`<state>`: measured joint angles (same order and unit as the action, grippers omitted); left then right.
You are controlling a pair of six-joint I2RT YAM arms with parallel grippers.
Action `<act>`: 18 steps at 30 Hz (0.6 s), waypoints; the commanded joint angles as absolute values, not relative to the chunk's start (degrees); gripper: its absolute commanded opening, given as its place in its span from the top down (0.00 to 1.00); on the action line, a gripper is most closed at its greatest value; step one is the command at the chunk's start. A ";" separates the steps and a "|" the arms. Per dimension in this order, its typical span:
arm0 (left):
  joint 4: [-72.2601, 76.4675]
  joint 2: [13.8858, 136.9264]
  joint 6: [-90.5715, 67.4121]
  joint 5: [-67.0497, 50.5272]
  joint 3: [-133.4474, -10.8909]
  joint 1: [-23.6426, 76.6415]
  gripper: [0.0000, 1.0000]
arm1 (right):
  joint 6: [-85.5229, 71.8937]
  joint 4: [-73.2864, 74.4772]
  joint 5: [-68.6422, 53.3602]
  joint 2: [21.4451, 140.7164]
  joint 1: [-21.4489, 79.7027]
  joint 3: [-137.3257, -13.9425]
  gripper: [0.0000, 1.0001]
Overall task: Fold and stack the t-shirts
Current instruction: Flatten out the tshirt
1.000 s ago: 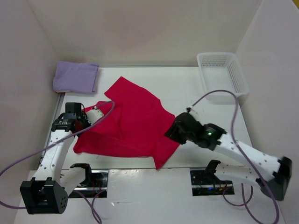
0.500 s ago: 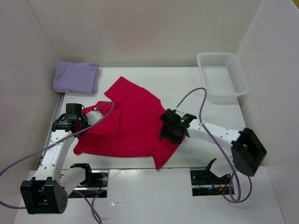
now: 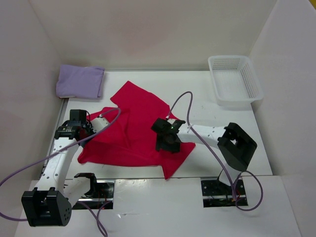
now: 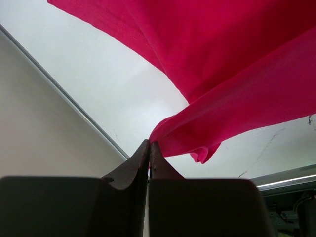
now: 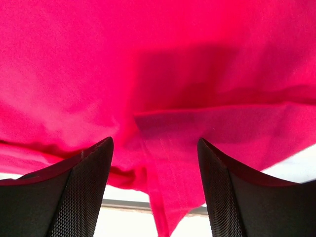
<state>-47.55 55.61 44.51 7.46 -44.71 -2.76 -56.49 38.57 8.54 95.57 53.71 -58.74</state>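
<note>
A pinkish red t-shirt (image 3: 136, 126) lies spread and rumpled across the middle of the table. A lavender purple t-shirt (image 3: 80, 81) lies folded at the far left corner. My left gripper (image 3: 88, 129) is shut on the red shirt's left edge; in the left wrist view the cloth (image 4: 237, 74) hangs from the closed fingertips (image 4: 149, 144). My right gripper (image 3: 164, 143) is open just above the shirt's right part; in the right wrist view the shirt (image 5: 163, 94) fills the frame between the spread fingers (image 5: 89, 173).
A white plastic mesh basket (image 3: 235, 79) stands at the far right. White walls close in the table on the left, back and right. A metal rail (image 3: 59, 123) runs along the table's left edge.
My right arm has swung left, carrying the open gripper from the shirt's right edge to over its right part. The left gripper and shirt have stayed put.
</note>
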 commanded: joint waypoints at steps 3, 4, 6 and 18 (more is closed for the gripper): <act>-48.08 54.93 43.07 7.82 -44.74 -2.99 1.00 | -56.43 37.88 13.88 99.31 52.65 -64.59 0.26; -48.08 54.93 43.07 7.82 -44.74 -2.99 1.00 | -56.43 37.88 14.41 100.45 52.65 -64.60 0.26; -48.08 54.93 43.07 7.82 -45.26 -2.99 1.00 | -56.43 37.88 15.28 101.24 52.65 -65.12 0.30; -48.08 54.93 43.07 7.82 -45.26 -2.99 1.00 | -56.95 38.50 17.75 100.20 51.06 -63.54 0.67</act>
